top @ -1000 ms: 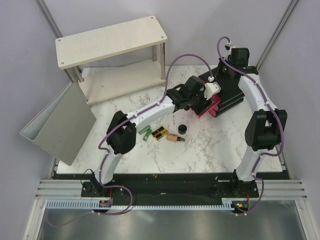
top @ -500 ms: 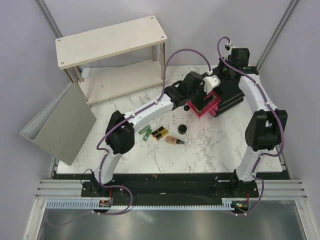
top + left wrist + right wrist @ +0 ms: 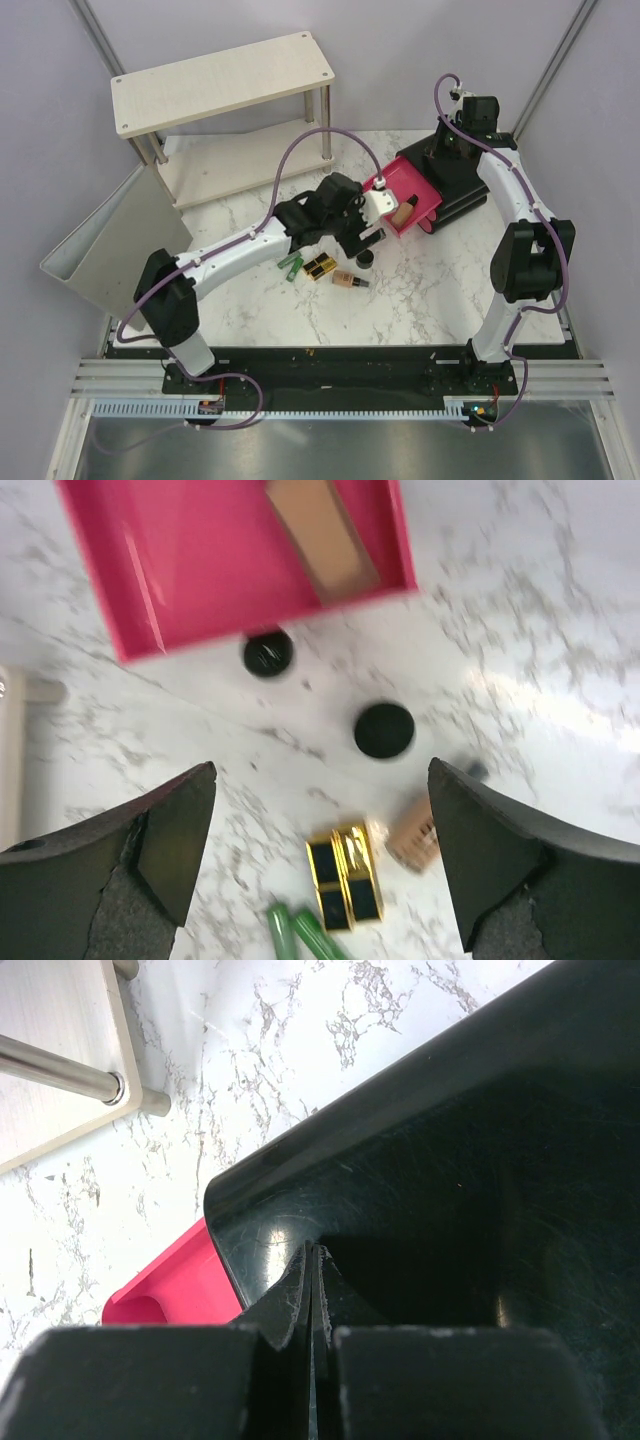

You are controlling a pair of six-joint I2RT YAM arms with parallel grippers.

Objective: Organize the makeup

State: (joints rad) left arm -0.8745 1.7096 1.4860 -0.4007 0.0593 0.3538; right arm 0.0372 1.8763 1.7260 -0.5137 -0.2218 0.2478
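Observation:
My left gripper hangs open and empty above the marble table, just in front of the open pink drawer. One beige bottle lies inside that drawer. Below the gripper lie the makeup items: a round black jar, a black-and-gold case, a second beige bottle and two green tubes. From above, the left gripper sits next to the jar. My right gripper is shut with nothing in it, its tips resting against the black box.
The black box stands at the back right with its drawer pulled out toward the left. A two-tier wooden shelf stands at the back left. A grey bin leans at the left edge.
The left gripper opened wide and drew back from over the drawer toward the items on the table. A beige bottle now lies in the drawer. The right arm stayed put.

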